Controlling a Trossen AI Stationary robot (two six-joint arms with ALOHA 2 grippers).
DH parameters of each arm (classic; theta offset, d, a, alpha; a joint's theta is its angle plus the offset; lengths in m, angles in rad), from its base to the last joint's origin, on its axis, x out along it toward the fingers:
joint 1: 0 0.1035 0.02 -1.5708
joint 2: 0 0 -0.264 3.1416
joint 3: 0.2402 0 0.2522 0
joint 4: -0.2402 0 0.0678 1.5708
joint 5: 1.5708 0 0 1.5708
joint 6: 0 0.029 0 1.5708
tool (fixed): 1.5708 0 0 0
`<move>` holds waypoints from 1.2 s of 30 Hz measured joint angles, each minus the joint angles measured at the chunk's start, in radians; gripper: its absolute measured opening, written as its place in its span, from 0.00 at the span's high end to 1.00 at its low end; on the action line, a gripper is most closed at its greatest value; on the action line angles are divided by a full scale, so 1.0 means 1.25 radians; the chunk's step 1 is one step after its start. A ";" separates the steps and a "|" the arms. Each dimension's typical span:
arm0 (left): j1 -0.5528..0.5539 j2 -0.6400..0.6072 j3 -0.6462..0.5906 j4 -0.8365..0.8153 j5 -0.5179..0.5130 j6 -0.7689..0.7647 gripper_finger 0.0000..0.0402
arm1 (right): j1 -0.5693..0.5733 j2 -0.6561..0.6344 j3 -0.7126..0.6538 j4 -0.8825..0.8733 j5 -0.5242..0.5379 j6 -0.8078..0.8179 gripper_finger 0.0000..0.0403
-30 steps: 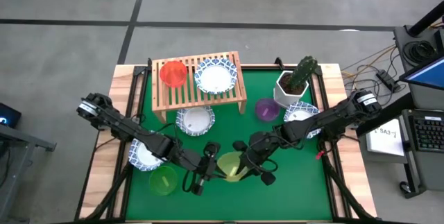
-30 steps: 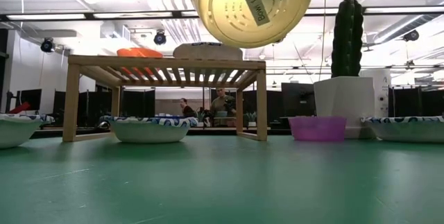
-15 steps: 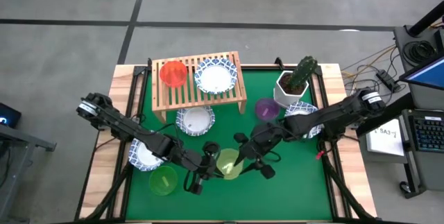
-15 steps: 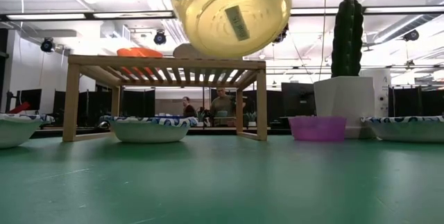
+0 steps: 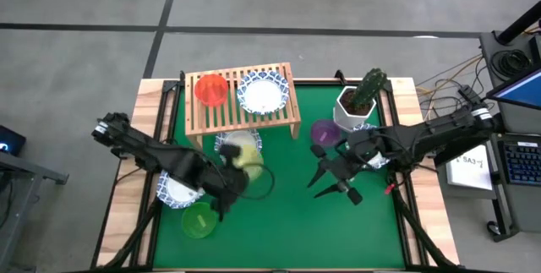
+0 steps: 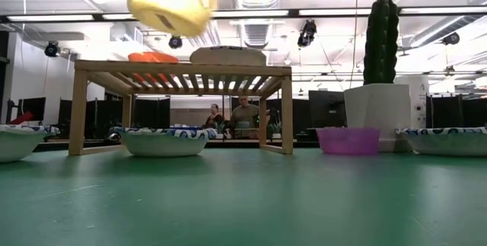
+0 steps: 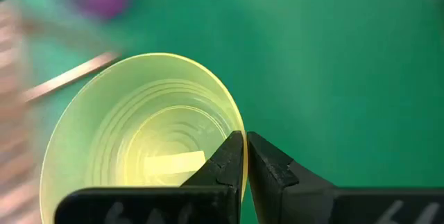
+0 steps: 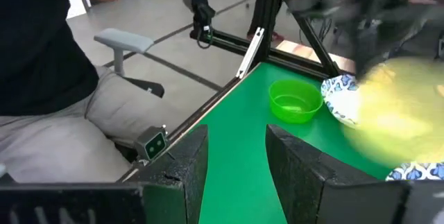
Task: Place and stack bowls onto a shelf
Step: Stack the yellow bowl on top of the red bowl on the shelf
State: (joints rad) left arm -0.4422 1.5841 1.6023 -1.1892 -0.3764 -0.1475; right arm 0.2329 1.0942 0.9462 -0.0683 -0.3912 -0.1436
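Note:
The yellow-green bowl (image 5: 243,155) is in the air, in my shut left gripper (image 5: 232,166), above a patterned bowl (image 5: 237,144) that stands in front of the shelf (image 5: 243,114). In the low view the yellow-green bowl (image 6: 170,2) shows tilted, higher than the shelf top (image 6: 183,68). On the shelf stand a red bowl (image 5: 211,89) and a patterned bowl (image 5: 262,92). My right gripper (image 5: 332,186) is open over bare mat, right of the centre, touching nothing. A green bowl (image 5: 199,220) and a purple bowl (image 5: 325,132) rest on the mat. My left gripper (image 7: 245,141) pinches the yellow-green bowl's rim (image 7: 238,123), one finger inside the bowl and one outside. The bowl is lifted clear and tilted.
Another patterned bowl (image 5: 176,189) lies half under my left arm, and one more (image 5: 369,137) under my right arm. A white pot with a cactus (image 5: 359,101) stands at the far right. A seated person (image 8: 48,78) is beyond the table's near edge.
My left gripper has carried the yellow-green bowl from the near centre toward the far left, up over the patterned bowl in front of the shelf. My right gripper, close against that bowl a second ago, has drawn away toward the table's right.

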 joint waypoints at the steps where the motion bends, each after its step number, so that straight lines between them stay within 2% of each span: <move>1: 0.009 -0.001 0.034 -0.076 -0.046 -0.010 1.00 | 0.000 -0.011 -0.020 0.017 0.000 0.001 0.67; 4: 0.063 -0.014 0.112 -0.256 -0.170 -0.051 1.00 | 0.000 -0.024 -0.081 0.095 0.000 0.002 0.67; 6: 0.121 -0.039 0.135 -0.305 -0.202 -0.059 1.00 | 0.000 -0.027 -0.118 0.145 0.001 0.002 0.67; 11: 0.302 -0.132 0.111 -0.269 -0.203 0.039 1.00 | -0.011 -0.034 -0.131 0.184 0.023 0.016 0.67; 15: 0.439 -0.188 0.095 -0.246 -0.150 0.065 1.00 | -0.010 -0.031 -0.131 0.176 0.023 0.017 0.67; 18: 0.503 -0.223 0.071 -0.189 -0.104 0.102 1.00 | -0.010 -0.033 -0.131 0.180 0.023 0.014 0.67; 24: 0.562 -0.275 -0.023 -0.059 -0.082 0.150 1.00 | -0.010 -0.032 -0.131 0.179 0.023 0.009 0.68; 36: 0.565 -0.317 -0.222 0.116 -0.080 0.153 1.00 | -0.010 -0.032 -0.131 0.178 0.023 0.010 0.68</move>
State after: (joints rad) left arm 0.2642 1.1877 1.3243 -1.0439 -0.4770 0.0437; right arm 0.2199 1.0538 0.7830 0.1543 -0.3626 -0.1314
